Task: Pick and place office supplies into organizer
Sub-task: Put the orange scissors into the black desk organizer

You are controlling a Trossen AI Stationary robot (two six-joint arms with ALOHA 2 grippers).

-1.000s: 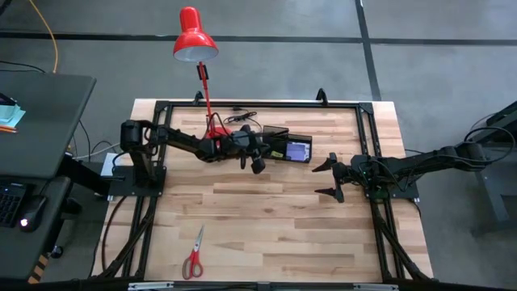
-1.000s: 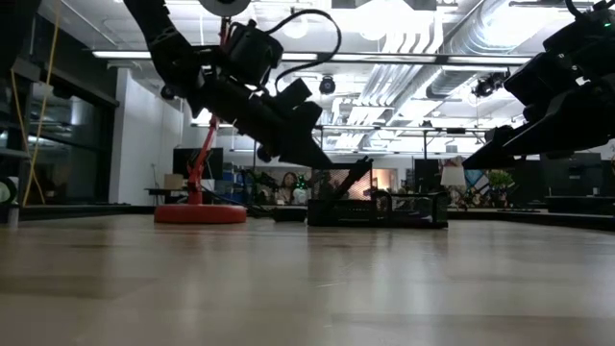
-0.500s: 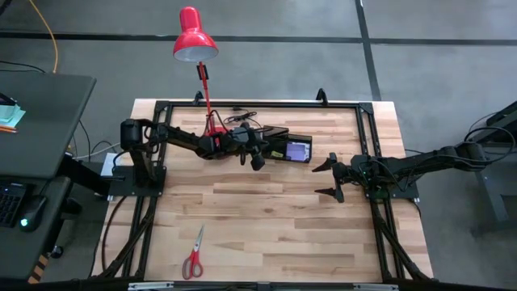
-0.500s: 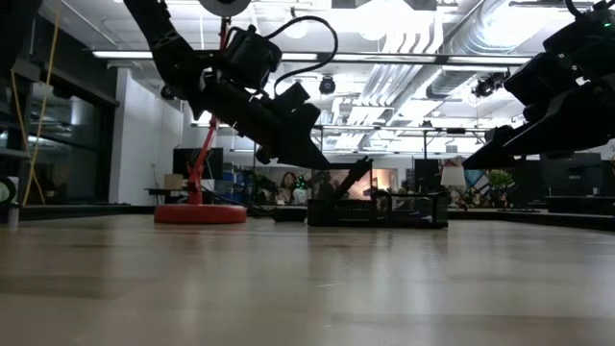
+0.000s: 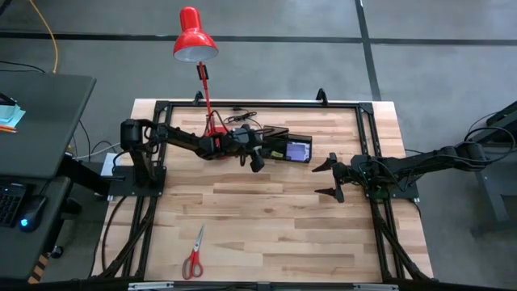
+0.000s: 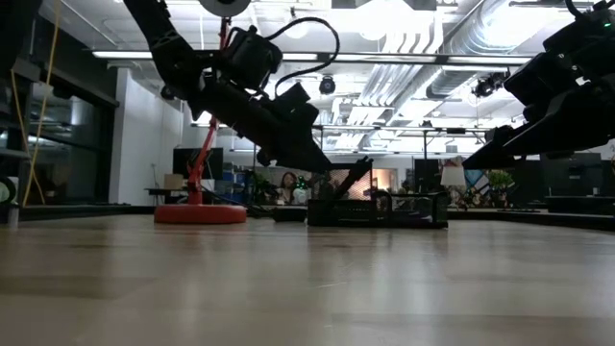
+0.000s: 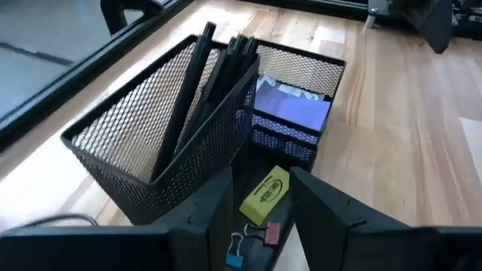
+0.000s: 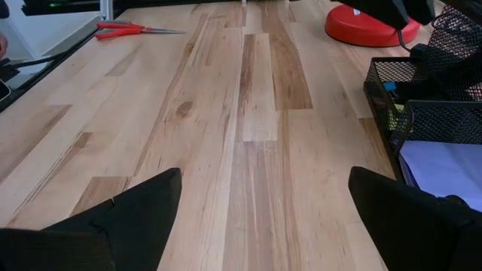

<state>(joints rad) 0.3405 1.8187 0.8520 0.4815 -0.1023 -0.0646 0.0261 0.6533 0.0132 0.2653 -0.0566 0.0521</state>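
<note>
**Left pincer hovering over the mesh organizer**

Left gripper [image 5: 257, 159] hung just above the black mesh organizer [image 5: 284, 146] near the upper middle of the high view. In the left wrist view its two dark fingers [image 7: 218, 205] stood apart with a gap between them, gripping nothing. Seen through that gap, a yellow piece [image 7: 265, 195] lay in a low front compartment of the organizer; it bore dark printing too small to read. Beside it lay a small pink item [image 7: 272, 232] and a blue binder clip [image 7: 235, 252]. Several black pens [image 7: 213, 73] stood tilted in the tall mesh compartment, and a purple notepad [image 7: 291, 110] lay in the neighbouring compartment.

Right gripper [image 5: 329, 179] waited at the right of the high view, well apart from the organizer, its jaws spread wide and empty.

Red-handled scissors [image 5: 193, 255] lay alone at the lower left of the table [image 5: 275, 226], far from the organizer. No brand or label could be read anywhere.

The table was pale wood planking edged by a black metal frame [image 5: 258, 104]. A red desk lamp [image 5: 193, 36] rose from the far edge, its base just beside the organizer. Grey floor surrounded the table, and a dark desk [image 5: 36, 121] stood at the left. The low view showed an open room with ceiling ducts and strip lights behind.
</note>
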